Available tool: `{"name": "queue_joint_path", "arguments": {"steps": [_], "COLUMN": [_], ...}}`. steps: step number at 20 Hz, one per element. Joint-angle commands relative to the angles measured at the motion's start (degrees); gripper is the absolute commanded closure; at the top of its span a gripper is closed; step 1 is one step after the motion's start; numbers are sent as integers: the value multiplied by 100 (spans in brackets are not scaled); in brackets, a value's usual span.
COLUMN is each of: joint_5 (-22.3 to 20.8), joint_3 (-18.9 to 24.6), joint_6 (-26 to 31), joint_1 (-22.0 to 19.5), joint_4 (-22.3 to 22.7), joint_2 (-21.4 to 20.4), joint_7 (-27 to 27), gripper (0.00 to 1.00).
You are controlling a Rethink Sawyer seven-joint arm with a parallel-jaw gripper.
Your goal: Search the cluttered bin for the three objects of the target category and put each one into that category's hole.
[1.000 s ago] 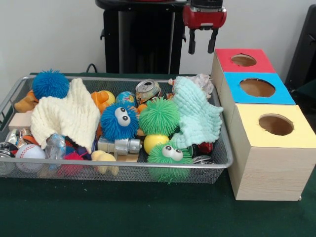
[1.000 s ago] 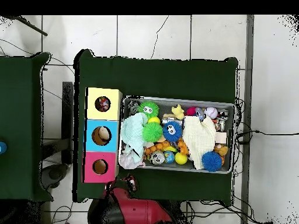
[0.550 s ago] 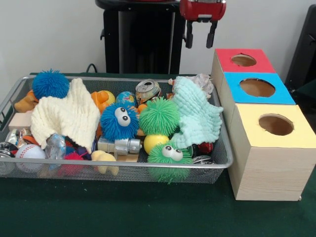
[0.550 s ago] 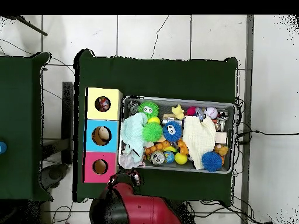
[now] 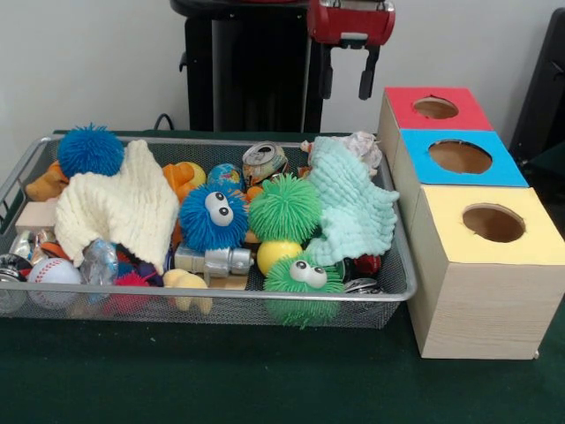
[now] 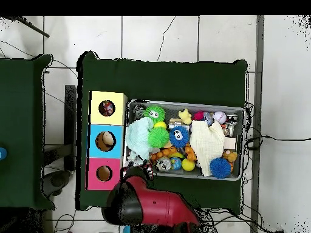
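Open and empty, the gripper (image 5: 345,72) hung with both fingers parted, high above the bin's (image 5: 388,295) far rim and just beside the red box (image 5: 402,108); in the overhead view it sat at the bin's edge nearest the base. Which category was wanted could not be told, though things already lay inside the yellow box (image 6: 107,108) and the blue box (image 6: 107,141), so the holes were in use. If the spiky balls were the target, they lay toward the camera from the gripper, lower down and across the clutter: the green ball (image 5: 284,208) at the bin's middle, the blue-eyed ball (image 5: 213,217) touching it on one side, and a second green one with eyes (image 5: 303,277) against the near rim. None of these had a long axis to speak of, so I judged the fingers could close from any heading. A mint cloth (image 5: 353,210) lay heaped nearest below the gripper and touching the green ball, likely to snag a descent. The cream cloth (image 5: 119,208) covered much of the far end of the bin from the boxes. Room was tight: things were packed touching, on a wire mesh floor, with the bin standing on green cloth.
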Motion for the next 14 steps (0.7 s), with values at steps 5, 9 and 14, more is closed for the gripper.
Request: {"name": "queue_joint_path", "arguments": {"steps": [5, 9, 14], "joint_5": [-166, -136, -36], "joint_3": [408, 328, 334], "joint_6": [-815, -1125, -1420], "joint_1": [-51, 49, 100], "joint_4": [-844, -892, -885], "joint_2": [931, 1186, 1389], "joint_7": [889, 976, 1100], "gripper": [0, 0, 0]}}
